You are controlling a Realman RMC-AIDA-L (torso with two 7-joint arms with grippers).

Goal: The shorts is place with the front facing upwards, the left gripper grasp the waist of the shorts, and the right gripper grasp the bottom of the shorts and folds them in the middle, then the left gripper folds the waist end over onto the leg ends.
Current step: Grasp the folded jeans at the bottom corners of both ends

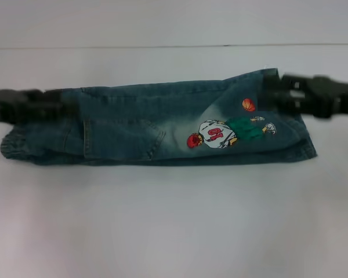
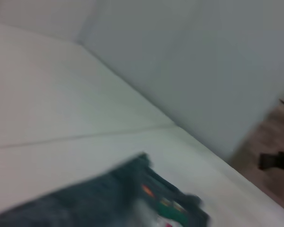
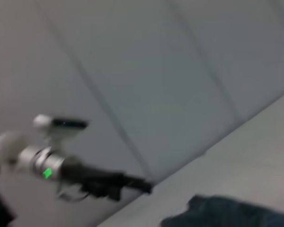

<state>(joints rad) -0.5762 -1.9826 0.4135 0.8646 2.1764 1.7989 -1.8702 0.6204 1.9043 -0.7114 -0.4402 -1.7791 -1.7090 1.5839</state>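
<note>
The denim shorts (image 1: 156, 124) lie lengthwise across the white table (image 1: 174, 220), doubled over along their length. A cartoon patch (image 1: 220, 133) faces up near the right end. My left gripper (image 1: 61, 104) is open above the waist end at the left. At the leg end on the right, my right gripper (image 1: 274, 91) is open above the cloth. The far edge runs between the two ends. The left wrist view shows the shorts (image 2: 109, 198) low in the picture. The right wrist view shows the shorts (image 3: 227, 213) with the left arm (image 3: 61, 165) beyond.
A pale wall (image 1: 174, 20) rises behind the table's far edge. In the left wrist view the table's side edge borders a brown floor (image 2: 270, 142).
</note>
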